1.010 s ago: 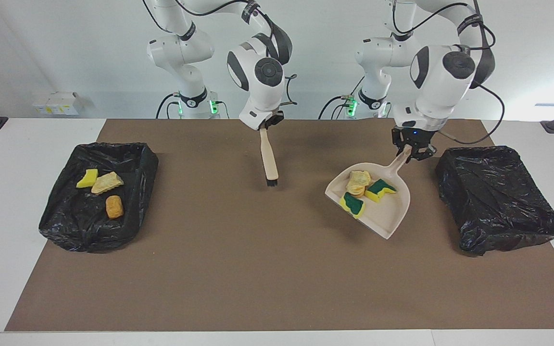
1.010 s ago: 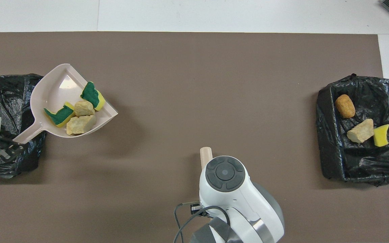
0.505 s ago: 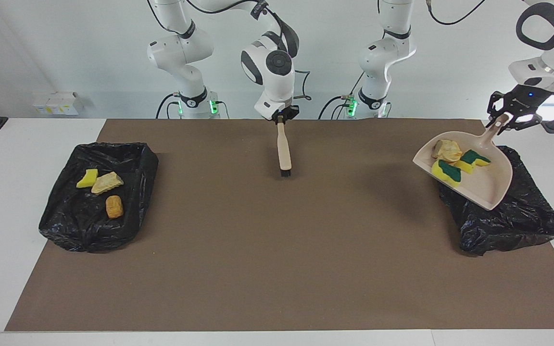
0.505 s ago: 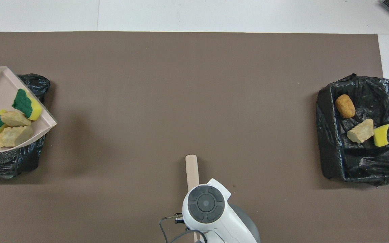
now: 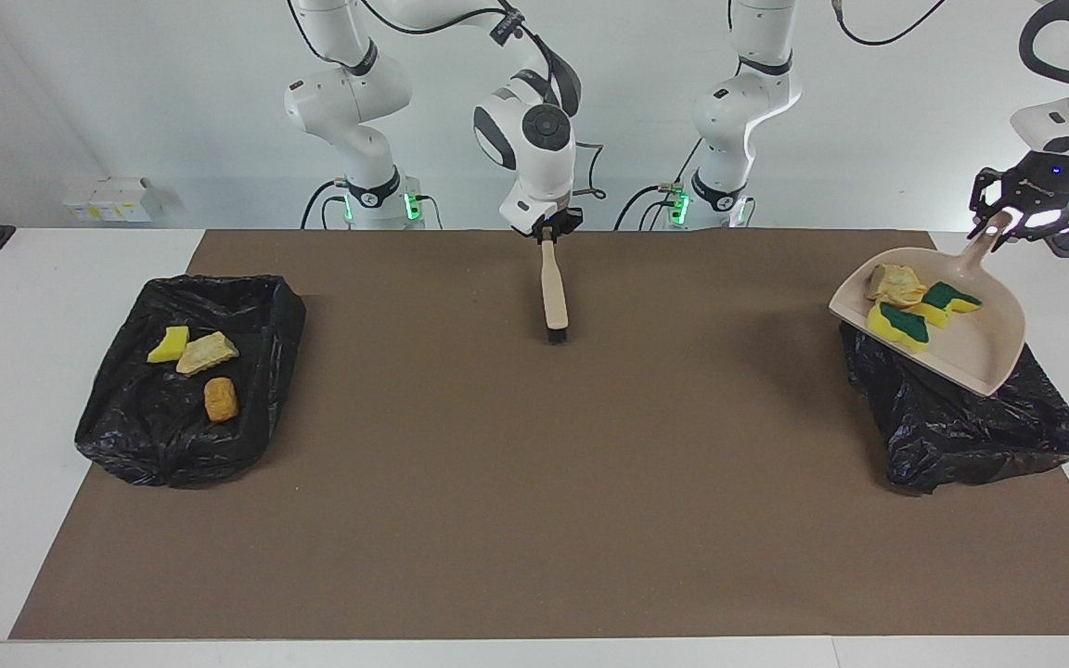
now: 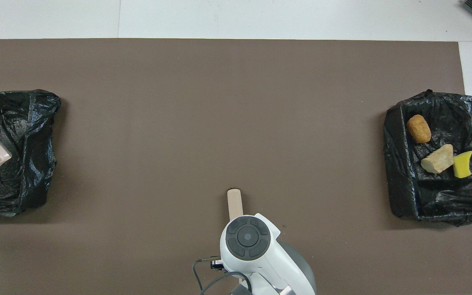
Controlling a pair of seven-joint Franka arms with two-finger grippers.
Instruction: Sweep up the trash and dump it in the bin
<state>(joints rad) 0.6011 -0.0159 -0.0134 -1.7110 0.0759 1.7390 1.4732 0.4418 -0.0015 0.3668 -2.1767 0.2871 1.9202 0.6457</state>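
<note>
Trash scraps (image 5: 906, 306) sit in the dustpan (image 5: 971, 348), held by its handle in the left gripper (image 5: 998, 227) over the bin (image 5: 961, 422). Tip it slowly so all fall inside. The right gripper (image 5: 548, 230) is letting go of the brush (image 5: 554, 297).

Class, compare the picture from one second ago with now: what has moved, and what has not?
The left gripper carried the dustpan, with four scraps in it, from the mat to over the bin at its end. The right gripper drew the brush back toward the robots. The other bin and its three scraps stayed put.
</note>
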